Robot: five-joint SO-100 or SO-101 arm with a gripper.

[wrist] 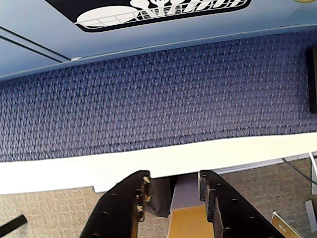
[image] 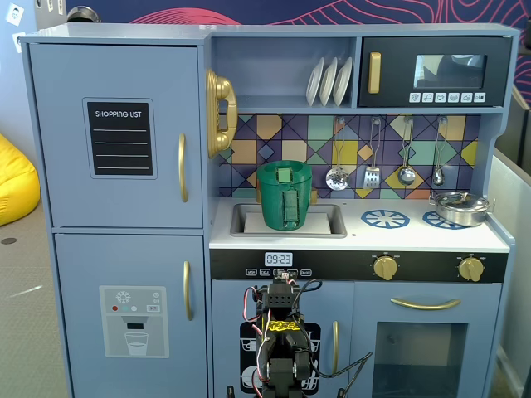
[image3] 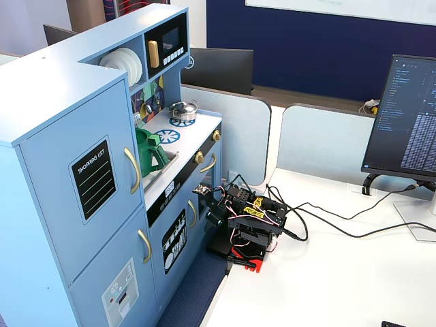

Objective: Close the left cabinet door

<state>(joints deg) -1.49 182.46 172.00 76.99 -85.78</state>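
Two black fingers of the claw [wrist: 173,191] stand slightly apart in the wrist view, clamped on nothing, above blue carpet [wrist: 148,99]. The left cabinet door [image: 116,137], flush with its cabinet, sits well above and left of the claw in a fixed view.

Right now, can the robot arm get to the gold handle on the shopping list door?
Probably not easily. The arm sits folded low on the table, and the handle is high on the shut door, off to the left in a fixed view. Nothing blocks it, but it looks like a long stretch.
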